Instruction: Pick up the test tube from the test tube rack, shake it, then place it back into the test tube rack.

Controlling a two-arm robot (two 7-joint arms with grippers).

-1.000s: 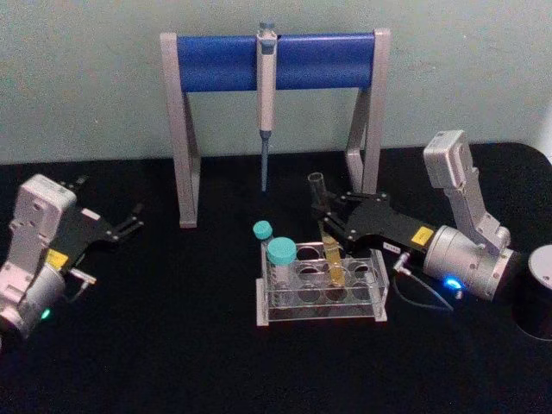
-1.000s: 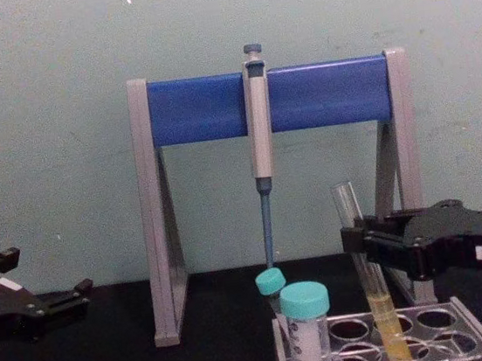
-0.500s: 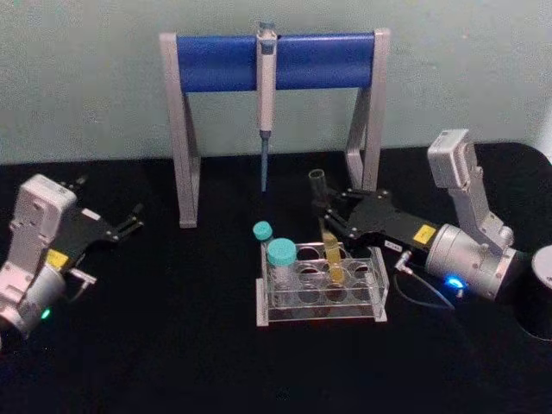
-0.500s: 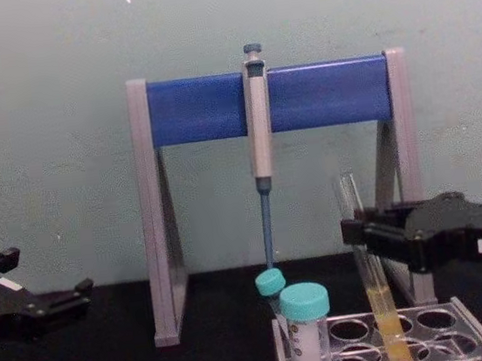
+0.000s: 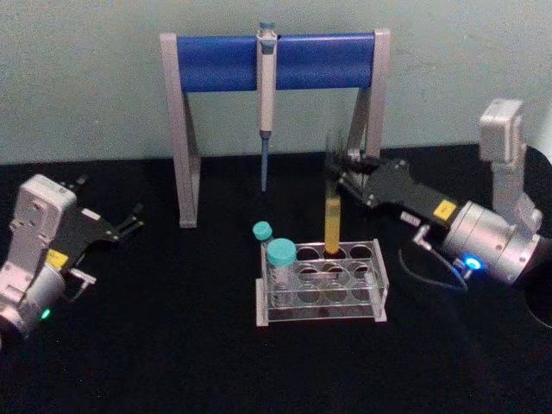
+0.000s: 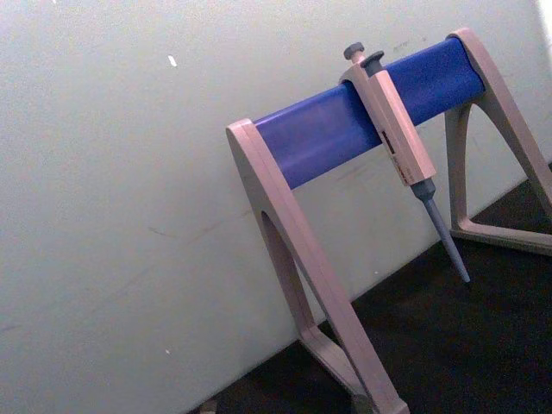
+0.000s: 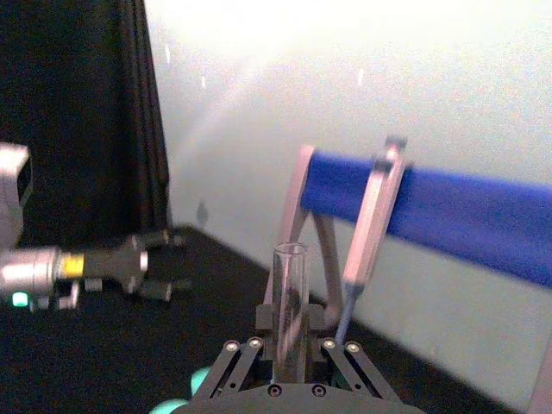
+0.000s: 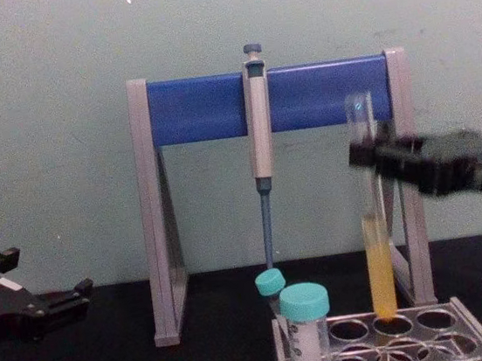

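Test tube, upright, clamped near its open top by the right gripper.
Yellow-filled tip sits at the mouth of a 12 o'clock-row hole in the test tube rack. The right gripper reaches in from 2 o'clock. Left gripper, fingers apart, is parked at 9 o'clock.

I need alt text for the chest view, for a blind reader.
The right end effector holds the test tube upright, its yellow-filled bottom at a back hole of the test tube rack. Behind stands a pipette stand; the left end effector rests open at the left edge.
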